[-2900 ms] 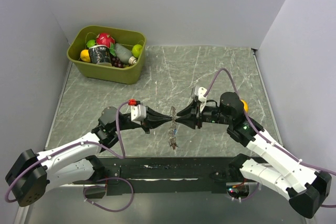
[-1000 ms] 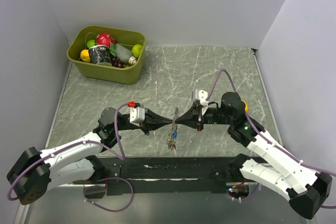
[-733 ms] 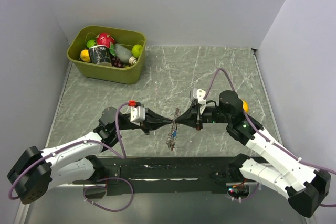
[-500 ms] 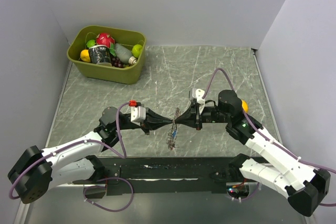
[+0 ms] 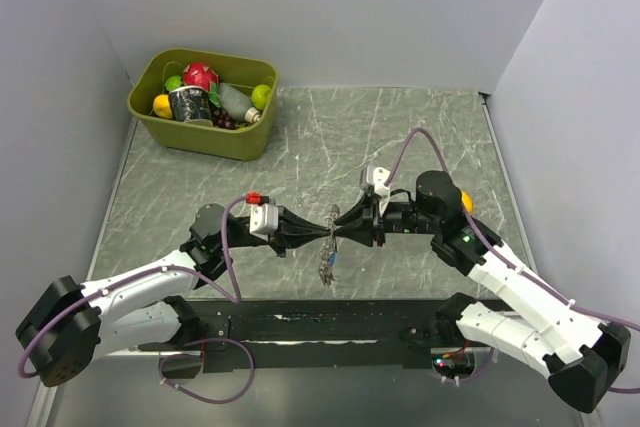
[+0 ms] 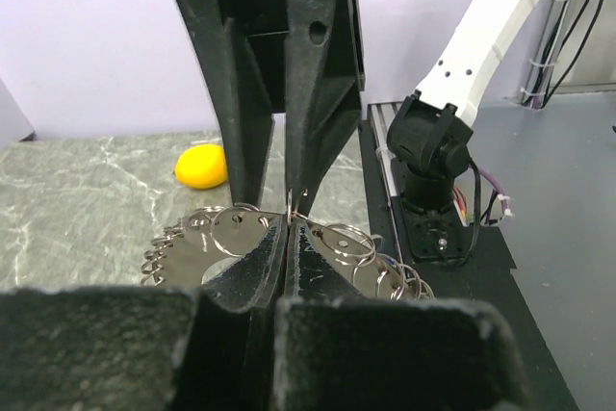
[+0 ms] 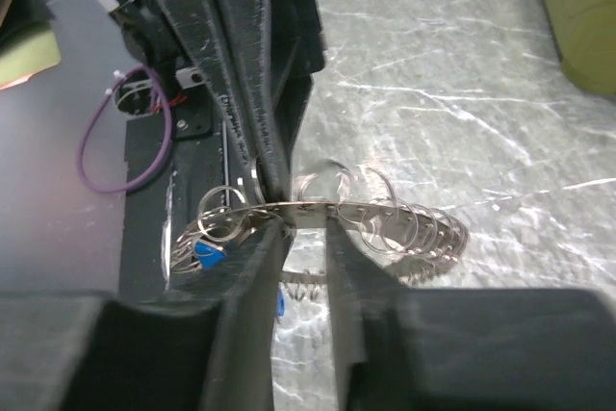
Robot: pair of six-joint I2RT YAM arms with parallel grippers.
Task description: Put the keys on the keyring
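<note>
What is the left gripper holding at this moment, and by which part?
The left gripper pinches the bunch of keyrings by the wire of one ring at the middle of the bunch.

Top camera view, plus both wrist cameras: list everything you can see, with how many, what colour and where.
table: one, grey-green marbled, under everything.
bin: one, olive green, far left corner; holds a red fruit, lime, lemon, dark can, bottle.
yellow fruit: one, on the table by the right arm.
key rings: a bunch, too many to count, silver, between the two grippers.
keys: two seen, blue heads, hanging under the rings.
left gripper: black, shut on the key rings.
right gripper: black, jaws apart around the key rings.
</note>
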